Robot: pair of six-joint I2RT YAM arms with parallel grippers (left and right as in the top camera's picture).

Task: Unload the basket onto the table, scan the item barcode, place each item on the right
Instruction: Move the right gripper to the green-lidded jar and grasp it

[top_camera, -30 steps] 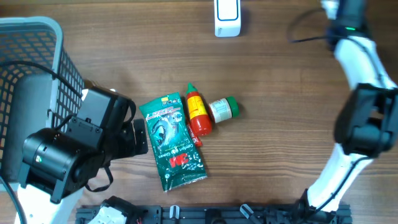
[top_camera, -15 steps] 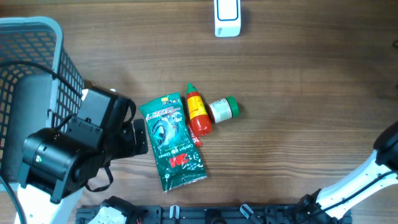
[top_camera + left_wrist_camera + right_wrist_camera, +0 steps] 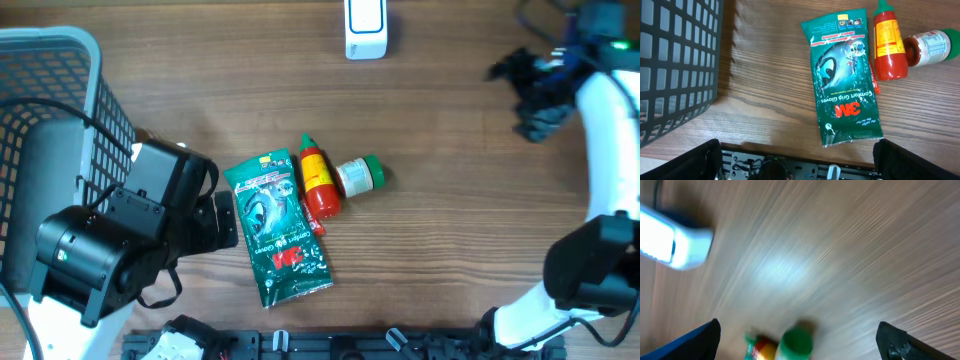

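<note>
Items — one glove packet [image 3: 847,95], one red bottle [image 3: 887,45], one green-capped jar [image 3: 930,47]; left pincer [image 3: 797,162], right pincer [image 3: 800,342] both apart.

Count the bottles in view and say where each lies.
2. The red sauce bottle beside the 3M glove packet's right edge; green-capped bottle just right of it. The basket may hide more.

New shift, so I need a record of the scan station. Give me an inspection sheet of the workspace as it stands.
Surface: wooden table, no spills seen.
Job's things: glove packet lying flat, red sauce bottle beside it, green-lidded jar next to the bottle, white scanner at the far edge.
Clutter: grey basket on the left.
Grippers: left gripper open, by the packet; right gripper open, empty, view blurred.
Cables: black cable across the basket.
Surroundings: black rail along the near edge.
</note>
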